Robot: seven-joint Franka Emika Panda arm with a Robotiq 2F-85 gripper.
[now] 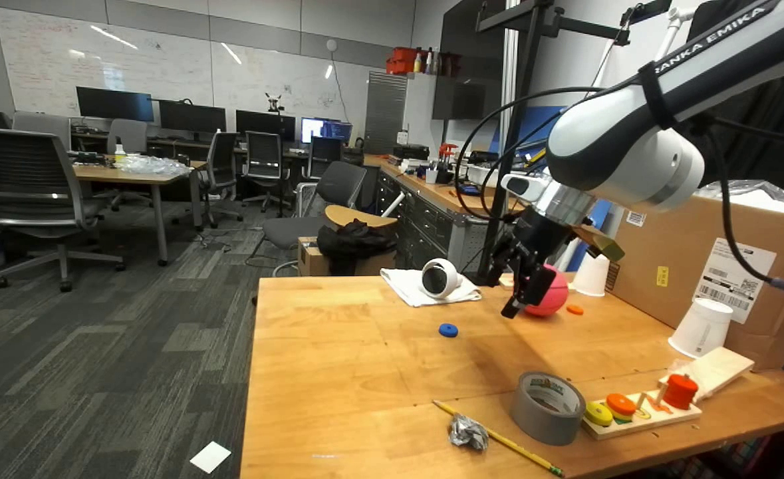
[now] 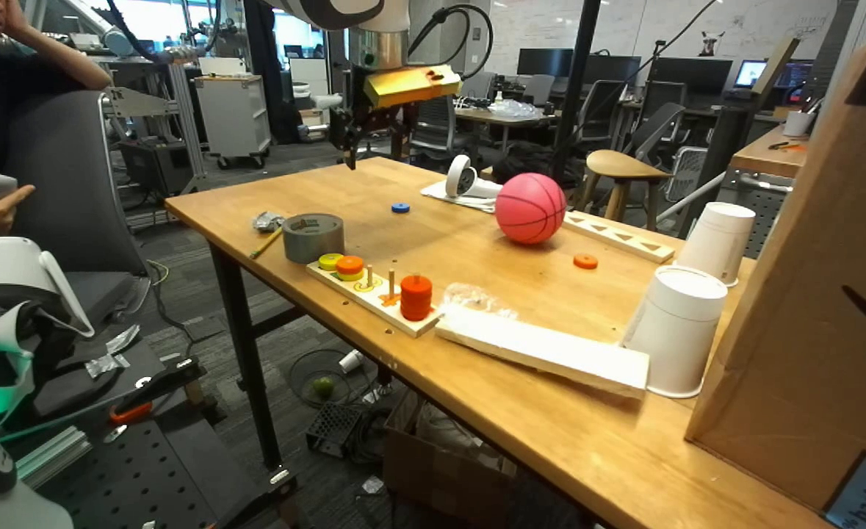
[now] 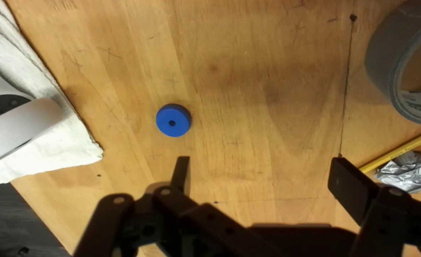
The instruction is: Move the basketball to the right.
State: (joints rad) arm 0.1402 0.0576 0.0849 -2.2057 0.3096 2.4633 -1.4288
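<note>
The basketball, a pinkish-red ball with dark seams, rests on the wooden table in both exterior views: the basketball (image 1: 551, 297) is partly covered by the gripper there, while the basketball (image 2: 530, 209) shows whole here. The wrist view does not include it. My gripper (image 1: 503, 294) hangs above the table, apart from the ball; in an exterior view the gripper (image 2: 375, 156) is well off to the ball's left. In the wrist view the gripper (image 3: 260, 160) is wide open, its dark fingers (image 3: 180, 175) far apart with only bare wood visible between them.
A blue disc (image 3: 173, 120) lies below the gripper. Around it are a white controller (image 1: 439, 278) on a cloth (image 1: 405, 286), a tape roll (image 2: 314, 237), a pencil (image 1: 498, 436) with crumpled foil, and a peg toy (image 2: 374, 294). White cups (image 2: 676, 330) stand by a cardboard box (image 2: 807, 294).
</note>
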